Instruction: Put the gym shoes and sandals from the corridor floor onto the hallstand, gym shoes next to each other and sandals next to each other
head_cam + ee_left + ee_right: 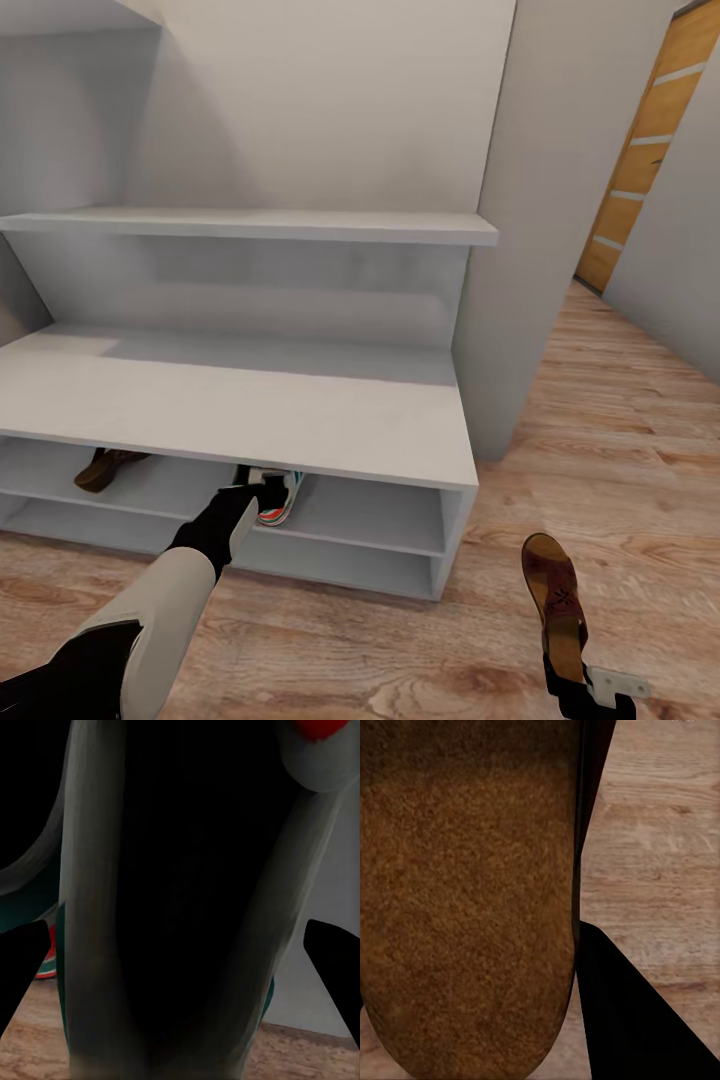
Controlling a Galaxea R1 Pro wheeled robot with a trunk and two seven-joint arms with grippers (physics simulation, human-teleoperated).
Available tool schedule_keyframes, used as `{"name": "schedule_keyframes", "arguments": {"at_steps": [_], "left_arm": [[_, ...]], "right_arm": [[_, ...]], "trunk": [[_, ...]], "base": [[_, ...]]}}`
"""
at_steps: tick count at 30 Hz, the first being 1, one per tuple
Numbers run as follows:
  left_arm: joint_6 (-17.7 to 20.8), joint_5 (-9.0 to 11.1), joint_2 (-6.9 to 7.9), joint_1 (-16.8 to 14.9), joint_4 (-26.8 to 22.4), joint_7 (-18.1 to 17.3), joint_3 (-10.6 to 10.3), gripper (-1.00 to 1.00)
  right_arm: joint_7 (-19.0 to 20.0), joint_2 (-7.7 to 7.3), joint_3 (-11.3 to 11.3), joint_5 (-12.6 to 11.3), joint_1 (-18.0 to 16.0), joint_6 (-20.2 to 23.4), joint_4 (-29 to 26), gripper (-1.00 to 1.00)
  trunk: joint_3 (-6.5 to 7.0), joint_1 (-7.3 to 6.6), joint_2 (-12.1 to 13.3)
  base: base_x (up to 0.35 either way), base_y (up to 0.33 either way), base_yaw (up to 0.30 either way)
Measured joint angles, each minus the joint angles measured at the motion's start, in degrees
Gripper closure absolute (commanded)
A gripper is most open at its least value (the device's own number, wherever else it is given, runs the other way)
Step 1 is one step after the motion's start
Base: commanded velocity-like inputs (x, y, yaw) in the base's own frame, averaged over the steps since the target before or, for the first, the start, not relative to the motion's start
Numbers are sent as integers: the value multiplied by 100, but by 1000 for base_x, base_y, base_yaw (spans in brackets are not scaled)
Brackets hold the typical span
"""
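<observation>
we have a gym shoe (277, 497) between the left gripper's open fingers, inside the hallstand's (300, 420) upper shelf row. our right gripper (565, 672) clamps a sandal (556, 600) by its heel above the corridor floor (620, 420); flat, light and stiff, it should carry steadily.
</observation>
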Motion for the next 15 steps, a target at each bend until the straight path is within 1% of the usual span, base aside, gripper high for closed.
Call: {"name": "schedule_keyframes", "arguments": {"at_steps": [3, 4, 15], "left_arm": [[-5, 2, 0, 0, 0, -18, 0, 100], [-5, 5, 0, 0, 0, -34, 0, -100], [-27, 7, 4, 0, 9, -59, -1, -100]], "right_arm": [[0, 0, -1, -1, 0, 0, 0, 100], [-1, 0, 2, -1, 0, 0, 0, 100], [-3, 0, 1, 0, 0, 0, 0, 100]], "trunk": [[0, 0, 0], [0, 1, 0], [0, 0, 0]], "base": [[13, 0, 0], [4, 0, 0], [0, 0, 0]]}}
